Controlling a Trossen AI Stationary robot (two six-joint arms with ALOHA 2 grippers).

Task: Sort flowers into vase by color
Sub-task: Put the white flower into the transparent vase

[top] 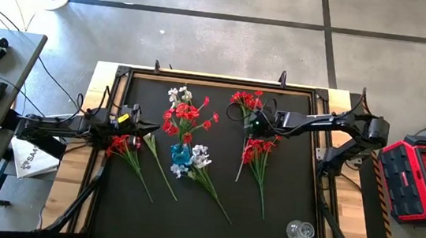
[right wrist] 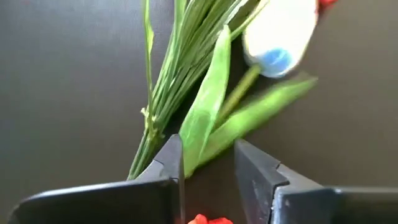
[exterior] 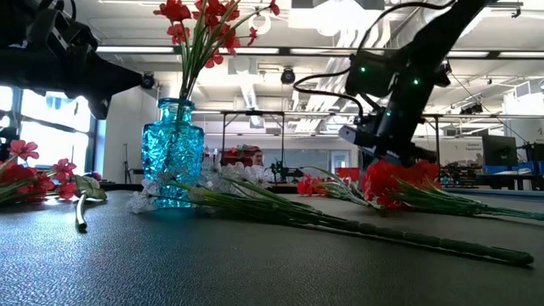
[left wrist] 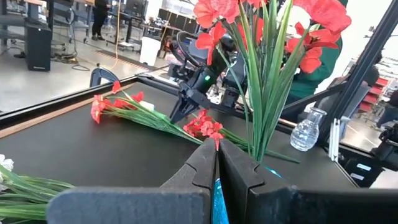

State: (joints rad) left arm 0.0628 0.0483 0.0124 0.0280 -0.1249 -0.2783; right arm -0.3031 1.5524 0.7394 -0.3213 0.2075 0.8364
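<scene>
A blue glass vase [top: 181,154] stands mid-table with red flowers [top: 185,116] in it; it also shows in the low view [exterior: 173,149]. A white sprig [top: 199,163] lies beside its foot. Red sprigs lie flat at the left [top: 124,145], at the far side [top: 245,100] and right of centre [top: 259,151]. My right gripper [right wrist: 208,160] is open, low over that last sprig [exterior: 393,183], with a green leaf [right wrist: 208,106] between its fingers. My left gripper [left wrist: 216,155] is shut and empty, left of the vase [top: 147,131] and above the left red sprig. My right gripper comes from above, its open fingers on either side of a green leaf [right wrist: 198,140] of the white tulip, below its bloom. The tulip lies flat on the mat. I cannot tell whether the fingers touch it.
A small clear glass vase [top: 300,231] stands near the table's front right corner. White blossoms [top: 180,94] show at the far side of the blue vase. A loose green stem [top: 160,169] lies left of the vase. The mat's near part is bare.
</scene>
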